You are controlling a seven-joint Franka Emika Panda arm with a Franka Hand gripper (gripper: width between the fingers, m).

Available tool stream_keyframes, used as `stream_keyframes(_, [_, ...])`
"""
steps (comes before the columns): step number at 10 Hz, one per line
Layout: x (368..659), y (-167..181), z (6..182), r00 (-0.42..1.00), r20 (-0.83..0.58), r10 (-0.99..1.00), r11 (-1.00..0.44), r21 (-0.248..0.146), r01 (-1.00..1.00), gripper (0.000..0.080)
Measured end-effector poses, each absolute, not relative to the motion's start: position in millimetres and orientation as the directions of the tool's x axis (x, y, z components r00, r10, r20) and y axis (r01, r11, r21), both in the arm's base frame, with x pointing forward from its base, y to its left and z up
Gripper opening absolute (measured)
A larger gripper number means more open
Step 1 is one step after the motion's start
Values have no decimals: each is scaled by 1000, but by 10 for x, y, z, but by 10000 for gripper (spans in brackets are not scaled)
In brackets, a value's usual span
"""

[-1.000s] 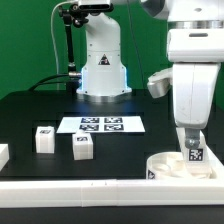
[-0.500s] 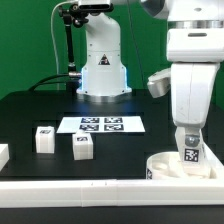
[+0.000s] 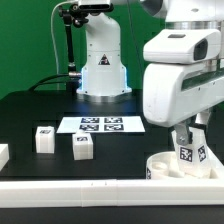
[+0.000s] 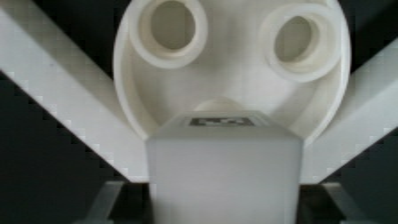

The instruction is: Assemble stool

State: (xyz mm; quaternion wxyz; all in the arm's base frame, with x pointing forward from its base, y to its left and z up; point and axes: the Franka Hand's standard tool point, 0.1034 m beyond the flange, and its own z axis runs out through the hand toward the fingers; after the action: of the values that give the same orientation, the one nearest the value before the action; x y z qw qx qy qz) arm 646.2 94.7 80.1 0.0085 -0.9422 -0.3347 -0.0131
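The round white seat (image 3: pixel 180 169) lies at the front of the exterior view's right, against the white border rail. My gripper (image 3: pixel 188 150) is shut on a white tagged stool leg (image 3: pixel 187 153) and holds it upright with its lower end in the seat. In the wrist view the leg (image 4: pixel 217 165) fills the middle between my fingers (image 4: pixel 118 198), and the seat (image 4: pixel 228 60) lies beyond it with two round holes showing. Two more tagged legs (image 3: pixel 44 138) (image 3: pixel 82 146) stand on the black table at the exterior view's left.
The marker board (image 3: pixel 102 125) lies flat in the middle in front of the arm's base (image 3: pixel 103 75). A white border rail (image 3: pixel 70 188) runs along the front edge. Another white piece (image 3: pixel 3 154) shows at the far left edge.
The wrist and its housing have swung round toward the exterior view's left and now fill more of the view. My gripper has closed on the leg, which stays in the seat, at the same height.
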Motion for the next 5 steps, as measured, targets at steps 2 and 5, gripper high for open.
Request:
stream_keyframes(2, [6460,955,800,874,31,484,-874,-16,485,341])
stream_keyframes(5, [6460,952,801,953,27,303,-953,-23,303,341])
